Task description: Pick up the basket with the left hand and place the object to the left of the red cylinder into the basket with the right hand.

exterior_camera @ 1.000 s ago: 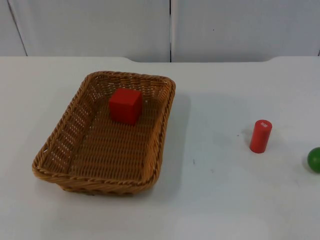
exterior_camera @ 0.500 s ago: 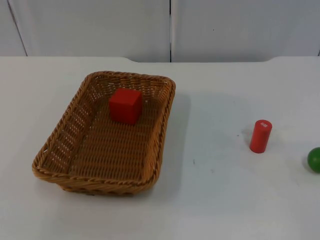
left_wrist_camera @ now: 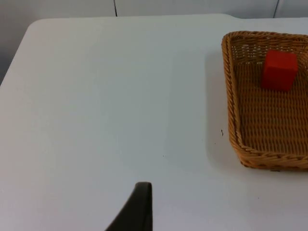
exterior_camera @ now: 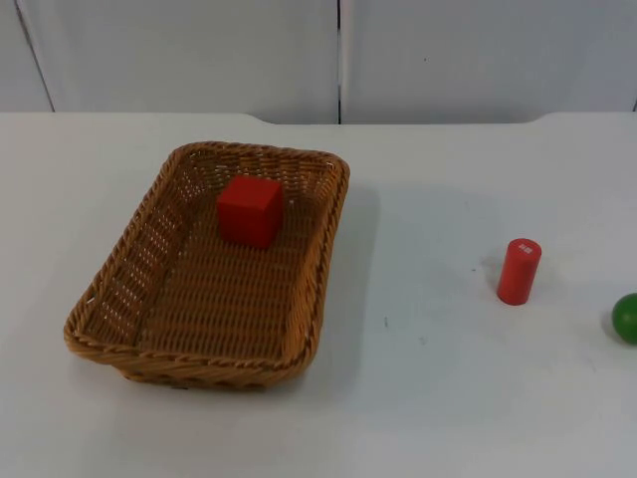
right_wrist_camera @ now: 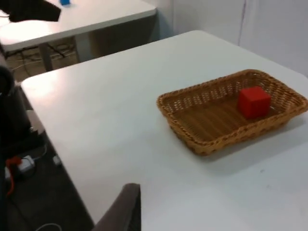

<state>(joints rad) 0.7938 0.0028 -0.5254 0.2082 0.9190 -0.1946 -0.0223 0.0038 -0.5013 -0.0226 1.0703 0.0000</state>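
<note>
Basket (exterior_camera: 211, 267) holds red cube (exterior_camera: 250, 210) — cylinder (exterior_camera: 519, 271) well apart.

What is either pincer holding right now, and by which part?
Nothing: the wicker basket sits on the table with the red cube inside, no pincer touching it.

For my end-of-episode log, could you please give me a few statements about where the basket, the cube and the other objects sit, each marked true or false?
1. The red cube lies inside the wicker basket. True.
2. The basket is held up off the white table. False: it rests on the table, with no gripper on it.
3. The red cylinder stands upright on the table, apart from the basket. True.
4. The green ball sits between the basket and the cylinder. False: it lies on the cylinder's far side from the basket, at the top view's right edge.
5. The cube lies on the basket's rim. False: it sits on the basket's floor, towards the end nearer the wall.
</note>
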